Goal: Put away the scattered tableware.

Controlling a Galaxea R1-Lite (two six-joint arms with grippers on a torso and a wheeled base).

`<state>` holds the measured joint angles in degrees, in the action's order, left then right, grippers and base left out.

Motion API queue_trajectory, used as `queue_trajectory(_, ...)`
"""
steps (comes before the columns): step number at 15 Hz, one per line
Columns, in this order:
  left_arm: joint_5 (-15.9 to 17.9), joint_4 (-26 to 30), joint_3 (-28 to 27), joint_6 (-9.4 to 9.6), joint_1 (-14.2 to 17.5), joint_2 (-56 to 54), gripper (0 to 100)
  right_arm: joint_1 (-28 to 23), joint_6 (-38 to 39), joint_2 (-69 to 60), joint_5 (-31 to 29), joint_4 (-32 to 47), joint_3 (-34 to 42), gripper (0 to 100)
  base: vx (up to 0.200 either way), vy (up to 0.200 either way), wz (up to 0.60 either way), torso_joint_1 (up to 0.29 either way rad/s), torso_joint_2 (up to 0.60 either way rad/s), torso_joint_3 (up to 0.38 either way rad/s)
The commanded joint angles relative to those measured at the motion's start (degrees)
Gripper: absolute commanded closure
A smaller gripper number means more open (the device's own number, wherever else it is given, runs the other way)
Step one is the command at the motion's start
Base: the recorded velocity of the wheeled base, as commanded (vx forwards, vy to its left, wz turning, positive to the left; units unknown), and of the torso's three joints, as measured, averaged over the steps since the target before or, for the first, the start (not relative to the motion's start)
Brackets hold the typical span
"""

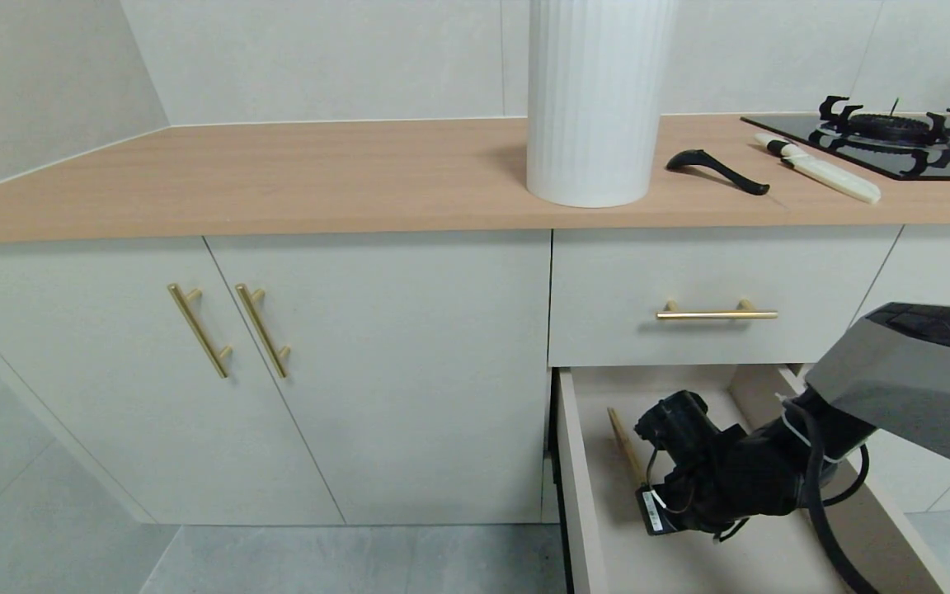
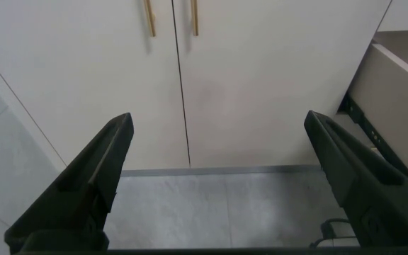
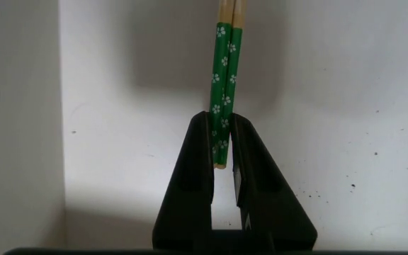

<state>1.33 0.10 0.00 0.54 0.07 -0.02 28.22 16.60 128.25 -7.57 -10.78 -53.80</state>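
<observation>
Holding chopsticks pinched tight inside the open drawer, lower right of frame, is the right gripper; the left gripper is spread wide, empty, facing doors.

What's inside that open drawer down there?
A pair of chopsticks with green flowered ends, clamped between the right gripper's fingers, over the drawer's pale floor. The arm covers much of that floor, so anything lying beneath it cannot be seen.
</observation>
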Motion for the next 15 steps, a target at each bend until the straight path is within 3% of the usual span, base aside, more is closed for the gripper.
queue_trajectory(1,0.0,0.0,0.0,-0.01,0.0,0.0,0,0.0,0.0,0.5,0.0,-0.1,0.0,100,0.000,0.000,0.00,0.000,0.00,0.000)
queue_trajectory(3,0.0,0.0,0.0,-0.01,0.0,0.0,0,0.0,0.0,0.6,0.0,-0.1,0.0,100,0.000,0.000,0.00,0.000,0.00,0.000)
queue_trajectory(4,0.0,0.0,0.0,-0.01,0.0,0.0,0,0.0,0.0,0.7,0.0,-0.1,-0.1,0,0.000,0.000,0.00,0.000,0.00,0.000)
queue_trajectory(11,0.0,0.0,0.0,-0.01,0.0,0.0,0,0.0,0.4,-0.5,-0.1,0.0,-0.3,0,0.000,0.000,0.00,0.000,0.00,0.000)
queue_trajectory(15,0.0,0.0,0.0,-0.01,0.0,0.0,0,-1.1,1.8,-11.0,-4.2,0.0,1.3,0,0.000,0.000,0.00,0.000,0.00,0.000)
